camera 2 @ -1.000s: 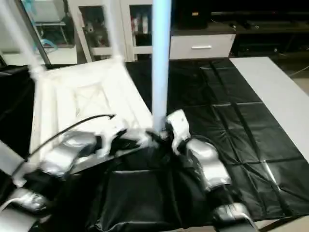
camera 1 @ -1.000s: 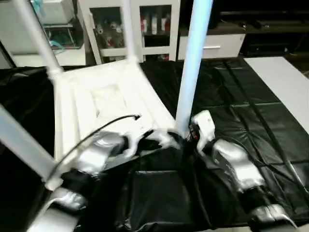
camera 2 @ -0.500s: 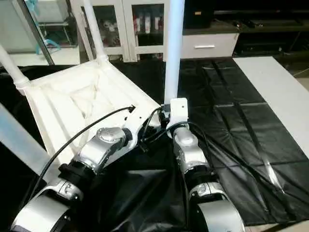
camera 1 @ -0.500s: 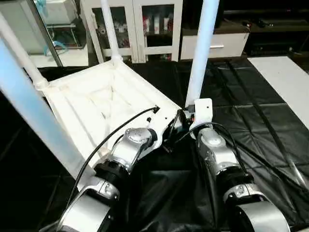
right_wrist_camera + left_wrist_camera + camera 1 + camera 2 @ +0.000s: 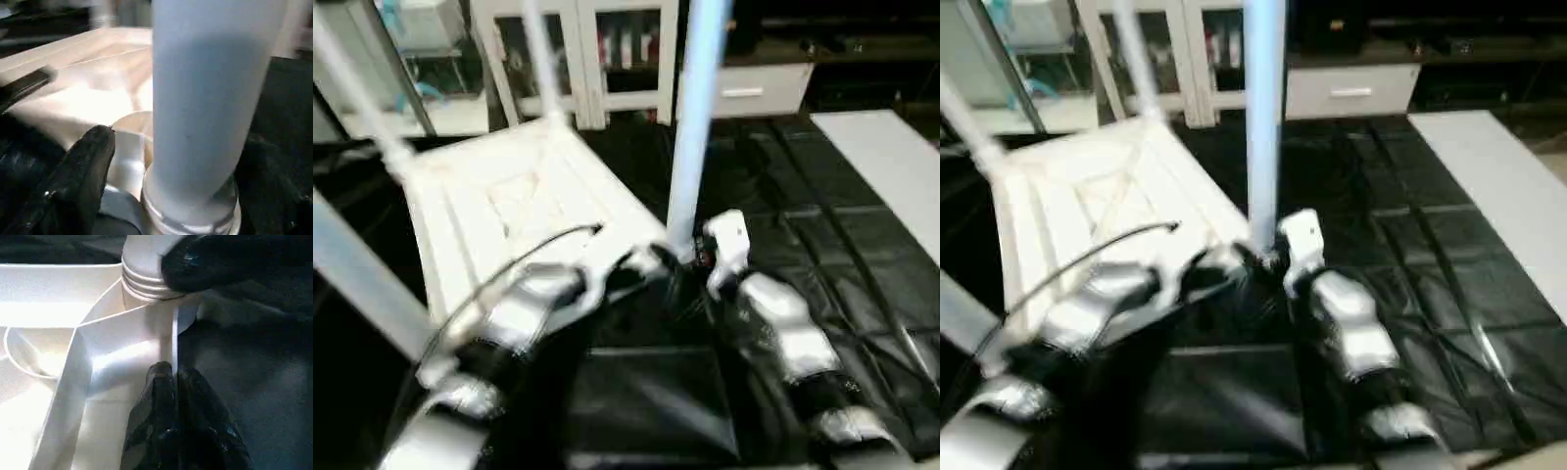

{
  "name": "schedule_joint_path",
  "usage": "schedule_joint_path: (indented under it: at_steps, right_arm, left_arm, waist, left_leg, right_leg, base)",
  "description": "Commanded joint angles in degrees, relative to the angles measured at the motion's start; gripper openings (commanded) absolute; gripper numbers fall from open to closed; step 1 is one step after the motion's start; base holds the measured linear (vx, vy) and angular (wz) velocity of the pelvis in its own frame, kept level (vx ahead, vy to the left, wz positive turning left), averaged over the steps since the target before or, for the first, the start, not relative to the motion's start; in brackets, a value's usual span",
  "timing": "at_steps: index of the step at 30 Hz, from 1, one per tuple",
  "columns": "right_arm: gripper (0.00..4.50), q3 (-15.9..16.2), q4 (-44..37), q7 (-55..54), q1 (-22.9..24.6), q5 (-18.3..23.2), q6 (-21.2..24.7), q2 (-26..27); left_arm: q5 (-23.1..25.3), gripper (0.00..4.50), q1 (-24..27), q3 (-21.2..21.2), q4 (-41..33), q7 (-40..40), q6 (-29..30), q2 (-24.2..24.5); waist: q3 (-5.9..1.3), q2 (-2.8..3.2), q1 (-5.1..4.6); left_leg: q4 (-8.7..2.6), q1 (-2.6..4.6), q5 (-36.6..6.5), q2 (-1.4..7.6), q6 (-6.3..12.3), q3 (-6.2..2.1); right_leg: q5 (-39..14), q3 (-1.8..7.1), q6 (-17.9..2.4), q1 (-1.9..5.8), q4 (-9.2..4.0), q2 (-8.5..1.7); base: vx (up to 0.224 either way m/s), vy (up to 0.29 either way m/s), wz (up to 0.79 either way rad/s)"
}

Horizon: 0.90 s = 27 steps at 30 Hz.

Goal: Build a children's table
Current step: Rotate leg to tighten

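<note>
The tabletop (image 5: 509, 211) lies underside up at centre left on the black cover (image 5: 822, 245), a leg (image 5: 690, 127) upright in its near corner socket (image 5: 146, 137) (no readable writing). The left gripper (image 5: 175, 382) pinches the tabletop's rim. The right gripper (image 5: 166, 161) straddles the leg, fingers (image 5: 83, 171) spread.

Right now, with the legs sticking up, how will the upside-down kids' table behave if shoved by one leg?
Tabletop looks like thin ribbed plastic, so probably light; likely slides on the black cover. Legs are long, so a push up high probably tilts it.
</note>
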Motion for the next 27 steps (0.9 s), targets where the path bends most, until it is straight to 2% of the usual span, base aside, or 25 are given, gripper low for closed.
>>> schedule_joint_path:
  at_steps: [1, 2, 5, 8, 11, 14, 15, 17, 24, 27]
  right_arm:
    - [3.77, 2.0, -3.5, 4.5, 0.7, 1.2, 1.3, -0.6]
    - [3.77, 2.6, -6.5, 9.1, 2.5, 2.3, 2.9, -3.1]
    - [3.77, 3.3, -9.5, 14.0, 4.1, 3.3, 5.0, -6.1]
    - [3.77, 4.0, -11.1, 16.6, 4.9, 3.6, 6.8, -7.9]
    - [3.77, 5.3, -11.4, 18.4, 5.4, 3.3, 7.9, -8.8]
    - [3.77, 5.4, -10.8, 17.9, 5.1, 2.9, 7.8, -8.2]
    - [3.77, 5.3, -10.6, 17.7, 4.9, 3.0, 8.2, -7.9]
    - [3.77, 5.2, -10.3, 17.6, 4.4, 3.2, 9.2, -7.1]
    - [3.77, 4.6, -9.8, 16.9, 3.8, 3.6, 9.9, -5.9]
    - [3.52, 4.8, -9.6, 17.2, 4.0, 3.4, 10.1, -6.2]
  left_arm:
    - [-1.3, 0.00, 1.0, -2.5, -2.1, -5.4, 0.0, 0.6]
    - [-2.2, 0.00, 1.8, -3.0, -4.1, -8.9, 1.1, 2.7]
    - [-2.7, 0.00, 2.6, -3.9, -5.6, -13.3, 1.9, 5.7]
    - [-3.5, 0.00, 3.4, -4.1, -7.1, -16.7, 2.6, 7.8]
    - [-3.8, 0.00, 4.0, -4.4, -8.6, -19.0, 3.1, 9.1]
    - [-3.8, 0.00, 4.0, -4.3, -8.8, -18.5, 3.2, 9.1]
    - [-3.8, 0.00, 3.9, -4.2, -8.9, -18.4, 3.2, 9.1]
    - [-4.0, 0.00, 3.8, -4.4, -9.1, -18.3, 3.6, 9.0]
    - [-4.0, 0.00, 4.2, -4.2, -9.9, -18.4, 4.2, 8.7]
    - [-4.1, 0.00, 4.3, -4.2, -10.2, -18.3, 4.5, 8.6]
  waist:
    - [-3.32, -0.58, 0.18]
    - [-3.31, -0.55, 0.21]
    - [-3.38, -0.46, 0.54]
    - [-3.44, -0.58, 0.54]
    - [-3.32, -0.64, 0.62]
    - [-3.22, -0.81, 0.57]
    - [-3.24, -0.67, 0.58]
    - [-3.24, -0.80, 0.53]
    - [-3.43, -0.70, 0.61]
    - [-3.43, -0.66, 0.83]
  left_leg:
    - [-4.61, 0.56, -12.0, 3.43, 4.96, -1.69]
    - [-4.61, 0.57, -12.3, 3.40, 4.68, -1.54]
    - [-4.71, 0.67, -12.4, 3.53, 4.29, -1.53]
    - [-4.53, 0.40, -10.7, 3.35, 4.72, -1.43]
    - [-4.47, 0.43, -11.0, 3.33, 4.62, -1.34]
    - [-4.62, 0.55, -12.2, 3.39, 3.66, -1.42]
    - [-4.69, 0.58, -12.3, 3.42, 3.34, -1.50]
    - [-4.68, 0.58, -12.1, 3.37, 3.18, -1.49]
    - [-4.44, 0.56, -10.0, 3.29, 3.76, -1.40]
    - [-4.43, 0.56, -9.9, 3.30, 3.64, -1.41]
  right_leg:
    - [-14.9, 2.48, -12.9, 2.69, -4.01, -3.46]
    - [-14.2, 2.52, -13.3, 2.49, -3.96, -3.42]
    - [-12.2, 2.58, -13.6, 2.61, -3.64, -3.32]
    - [-9.5, 2.57, -14.6, 2.84, -3.36, -3.45]
    - [-11.6, 2.63, -14.5, 2.75, -3.60, -3.61]
    - [-14.0, 2.66, -14.0, 2.62, -3.82, -3.61]
    - [-14.2, 2.67, -13.8, 2.60, -3.78, -3.60]
    - [-14.0, 2.70, -13.7, 2.61, -3.78, -3.57]
    - [-10.9, 2.65, -14.3, 2.67, -3.42, -3.51]
    - [-10.9, 2.66, -14.3, 2.73, -3.40, -3.52]
  base:
    - [0.000, 0.000, 0.00]
    - [0.000, 0.000, 0.00]
    - [0.000, 0.000, 0.00]
    - [0.000, 0.000, 0.00]
    - [0.000, 0.000, 0.00]
    - [0.000, 0.000, 0.00]
    - [0.000, 0.000, 0.00]
    - [0.000, 0.000, 0.00]
    - [0.000, 0.000, 0.00]
    - [0.000, 0.000, 0.00]
